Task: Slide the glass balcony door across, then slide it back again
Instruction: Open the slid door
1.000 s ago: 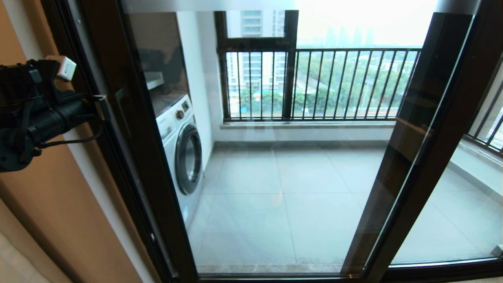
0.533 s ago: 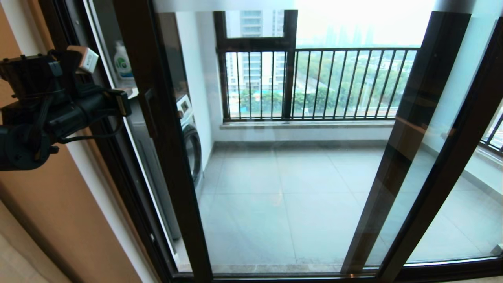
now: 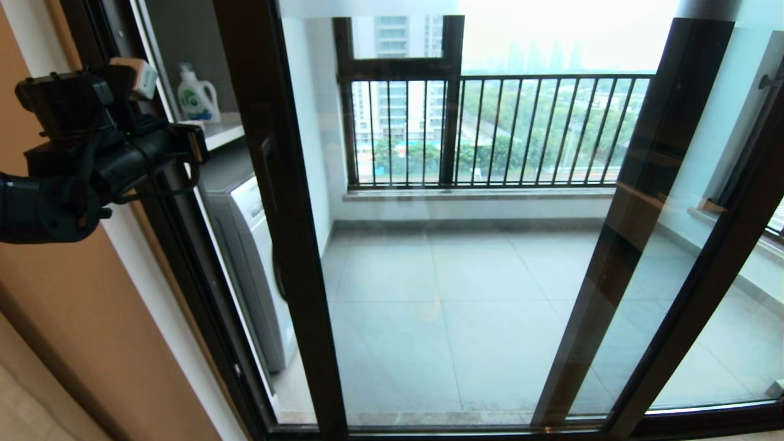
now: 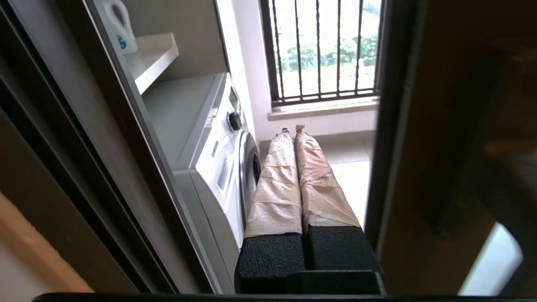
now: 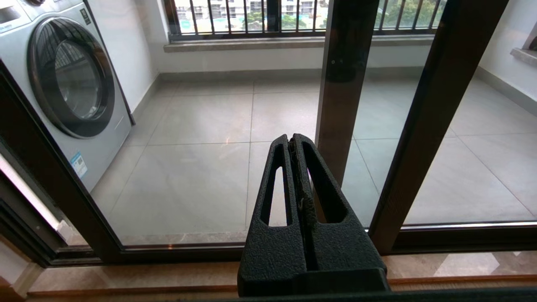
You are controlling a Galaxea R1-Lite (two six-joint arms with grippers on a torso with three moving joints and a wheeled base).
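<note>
The glass balcony door (image 3: 429, 257) is showing clear glass in a dark brown-black frame, with a dark bar handle (image 3: 267, 168) on its stile. The left gripper (image 4: 293, 131), at the centre of the left wrist view, is showing beige tape wrapped in bands over black textured bases. The right gripper (image 5: 292, 140) is appearing plain textured black. At the left of the head view, a washing machine (image 3: 248, 245) is showing white. Above it, a white detergent bottle (image 3: 197, 97) is carrying a green and blue label. Pale grey square tiles are covering the balcony floor (image 3: 465, 318). Black vertical bars are striping the railing (image 3: 520, 131).
</note>
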